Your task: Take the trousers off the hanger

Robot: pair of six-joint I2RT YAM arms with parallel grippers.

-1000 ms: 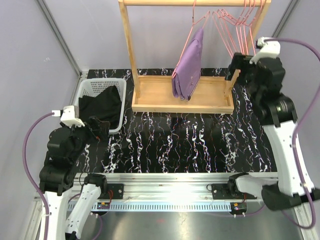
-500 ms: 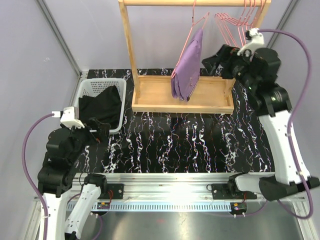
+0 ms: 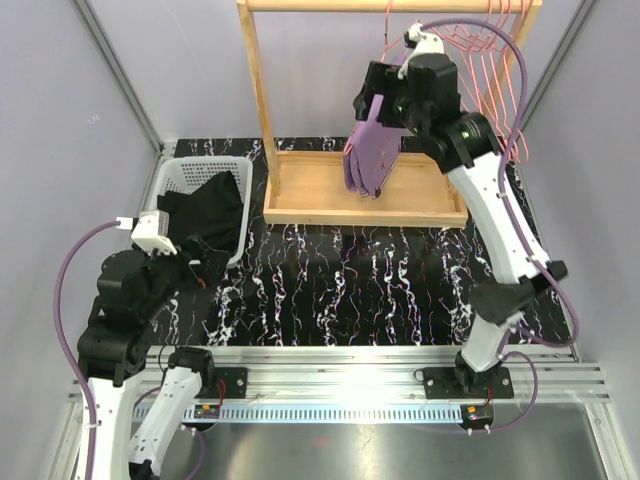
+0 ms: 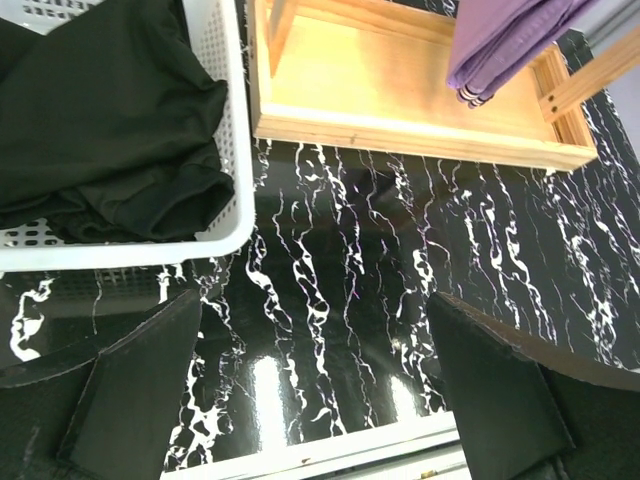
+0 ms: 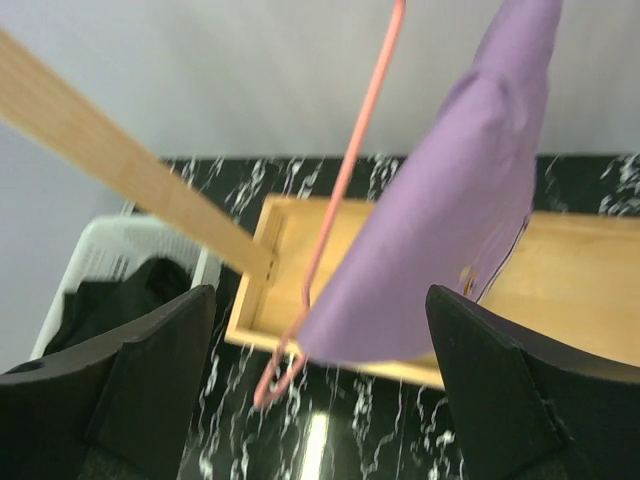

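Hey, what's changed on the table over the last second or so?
The right gripper swung left from the right end of the wooden rack to the lilac trousers. It is open and not gripping them. The lilac trousers stay on their pink hanger, the black trousers stay in the white basket, and the left gripper, open, has hardly shifted.

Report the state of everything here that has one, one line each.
lilac trousers, draped folded over the loaded hanger.
black trousers, crumpled in the basket.
loaded hanger, hooked on the rail.
spare hangers, bare, on the rail.
left gripper, open, empty.
right gripper, open, empty, close to the lilac trousers.
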